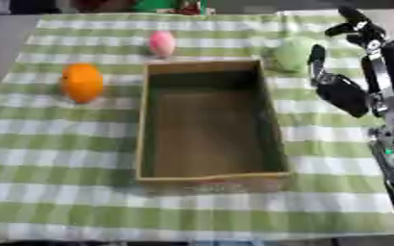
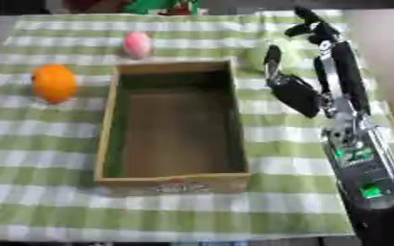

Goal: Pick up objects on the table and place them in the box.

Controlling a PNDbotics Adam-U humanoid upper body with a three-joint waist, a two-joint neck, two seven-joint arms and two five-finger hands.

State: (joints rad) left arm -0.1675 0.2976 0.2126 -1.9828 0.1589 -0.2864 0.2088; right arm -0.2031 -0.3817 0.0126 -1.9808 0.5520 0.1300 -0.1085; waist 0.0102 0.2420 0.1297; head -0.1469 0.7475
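Observation:
An open wooden box (image 1: 204, 178) stands in the middle of the green checked cloth, with nothing inside. An orange fruit (image 1: 82, 82) lies left of it. A pink egg-shaped object (image 1: 162, 43) sits just beyond its far left corner. A pale green round object (image 1: 291, 54) lies off the box's far right corner. My right hand (image 1: 345, 91) comes in from the right, open, with the thumb (image 1: 317, 60) beside the green object and the fingers (image 1: 356, 24) raised beyond it. It holds nothing. My left hand does not show.
The cloth (image 1: 66, 163) covers most of the table, with bare grey table (image 1: 3, 33) at the far left. Red and green items (image 1: 175, 6) sit past the cloth's far edge. My right forearm (image 2: 364, 182) runs down the right side.

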